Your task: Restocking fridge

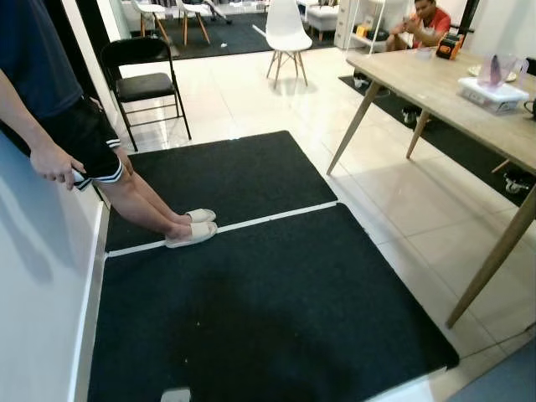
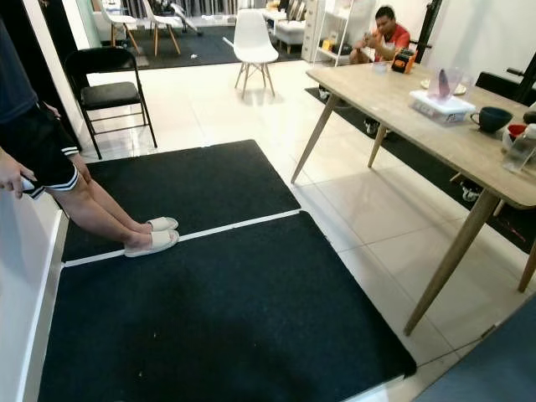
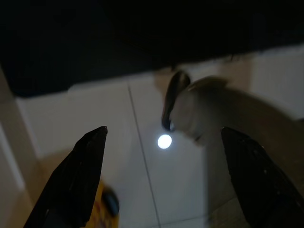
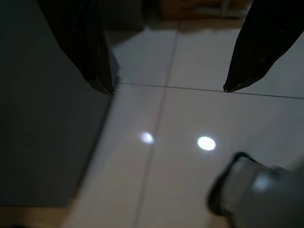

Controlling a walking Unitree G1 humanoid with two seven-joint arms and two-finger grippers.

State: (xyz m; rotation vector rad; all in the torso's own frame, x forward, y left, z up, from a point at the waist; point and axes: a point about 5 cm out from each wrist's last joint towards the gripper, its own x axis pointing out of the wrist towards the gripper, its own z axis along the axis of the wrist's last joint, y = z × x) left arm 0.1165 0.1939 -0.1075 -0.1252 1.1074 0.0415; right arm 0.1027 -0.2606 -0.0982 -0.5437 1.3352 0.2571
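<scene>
My left gripper [image 3: 164, 130] hangs open over pale floor tiles, with nothing between its two black fingers [image 3: 76, 180]. My right gripper [image 4: 168, 90] is open too, above white tiles beside a dark grey surface [image 4: 42, 118]. On the wooden table [image 2: 394, 100] at the right stand a clear lidded food container [image 2: 441, 102], a dark bowl [image 2: 491, 118] and a plastic bottle [image 2: 519, 151].
Two black mats [image 1: 251, 293] cover the floor ahead. A person [image 1: 50, 100] leans on the white wall at the left, feet [image 1: 191, 233] on the mat. A black folding chair [image 1: 142, 84] and a white chair [image 1: 286, 33] stand behind. Another person [image 2: 387, 33] sits far back.
</scene>
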